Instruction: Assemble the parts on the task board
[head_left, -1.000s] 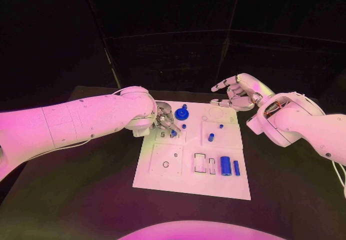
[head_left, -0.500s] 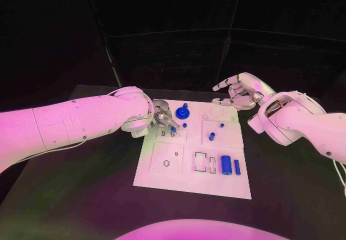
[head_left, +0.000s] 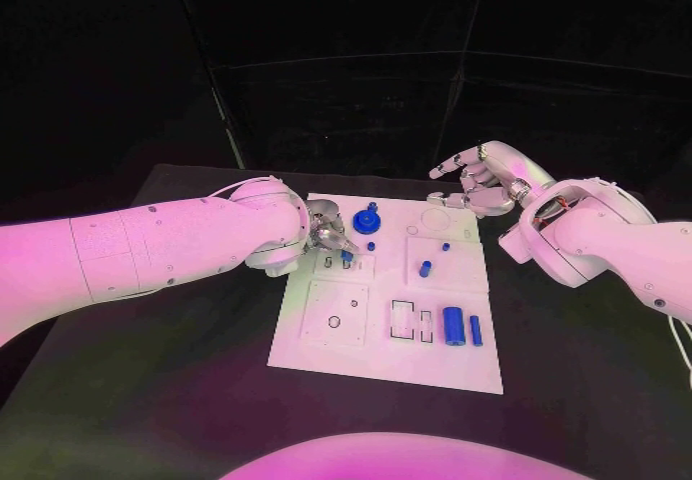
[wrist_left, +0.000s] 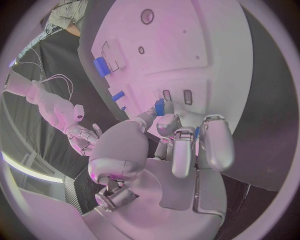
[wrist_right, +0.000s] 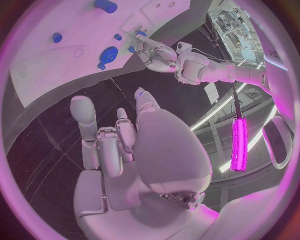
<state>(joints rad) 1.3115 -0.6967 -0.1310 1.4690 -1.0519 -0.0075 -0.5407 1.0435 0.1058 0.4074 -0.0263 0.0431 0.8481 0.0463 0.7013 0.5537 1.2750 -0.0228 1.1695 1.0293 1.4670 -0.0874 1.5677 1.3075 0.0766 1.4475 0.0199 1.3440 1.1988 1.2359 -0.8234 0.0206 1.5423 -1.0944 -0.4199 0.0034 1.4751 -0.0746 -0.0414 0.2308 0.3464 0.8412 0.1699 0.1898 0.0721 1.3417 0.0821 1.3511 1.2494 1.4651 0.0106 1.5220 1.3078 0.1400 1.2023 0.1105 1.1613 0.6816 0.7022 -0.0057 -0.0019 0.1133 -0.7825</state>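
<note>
Left hand (head_left: 320, 237) is over the far-left quarter of the task board (head_left: 378, 360), fingers (wrist_left: 178, 150) drawn in narrow around a small blue part (wrist_left: 160, 106); in the left wrist view the piece sits pinched at the fingertips just above a pair of small rectangular slots (wrist_left: 177, 96) in the board. I read this as the insertion step for that part: it is held, not yet seated. Right hand (head_left: 480, 180) hangs above the board's far-right corner, fingers apart and loosely curved, holding nothing. On the board: a blue round knob piece (head_left: 366, 224) at the far edge just beside my left hand, a short blue peg (head_left: 424, 268) near the middle, and two blue cylinders (head_left: 462, 327) lying side by side in the near-right area next to white rectangular recesses (head_left: 411, 320). A round hole (head_left: 333, 322) in the near-left panel is open. Next move, as I judge it: line the pinched part up with its slot and press straight down; the slots show only small in the head view, so I would rely on the wrist camera for alignment. Bench (head_left: 173, 400) is black around the board.
</note>
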